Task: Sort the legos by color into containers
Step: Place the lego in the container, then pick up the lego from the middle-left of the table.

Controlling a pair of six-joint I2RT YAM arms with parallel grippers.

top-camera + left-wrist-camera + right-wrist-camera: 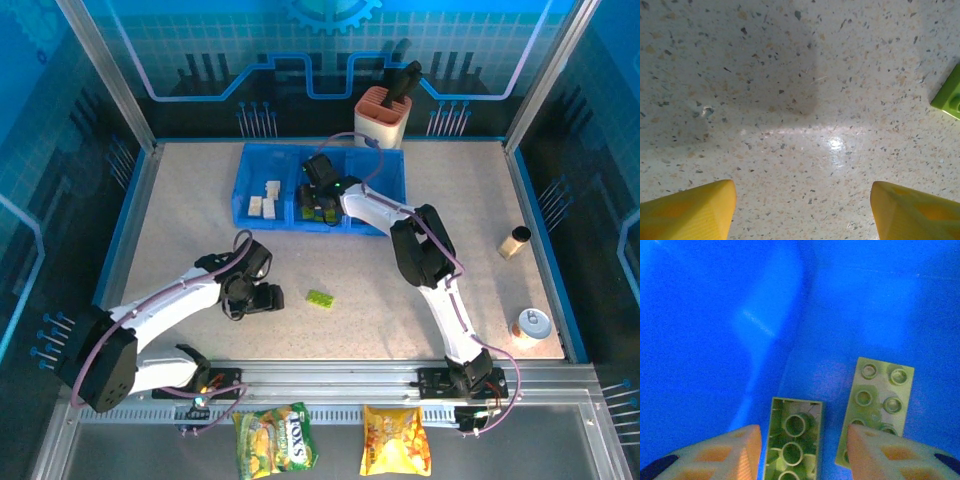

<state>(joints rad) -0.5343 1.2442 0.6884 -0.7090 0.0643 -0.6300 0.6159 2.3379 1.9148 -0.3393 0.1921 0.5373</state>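
Observation:
The containers (250,165) are three joined blue bins at the back of the table. Cream-white legos (265,200) lie in the left bin and lime green legos (318,210) in the middle one. My right gripper (318,188) reaches down into the middle bin. It stands open (804,432) around an upside-down green lego (795,432), and a studs-up green lego (882,390) lies partly under its right finger. One green lego (320,298) lies on the table, with my left gripper (264,297) just to its left. That gripper (802,192) is open over bare tabletop, and the lego (949,95) sits at the frame's right edge.
An orange-and-white cylindrical holder (380,118) stands behind the bins. A small tan cylinder (515,241) and a round tin (531,324) sit at the right. Two snack bags (275,440) (395,440) lie in front of the arm bases.

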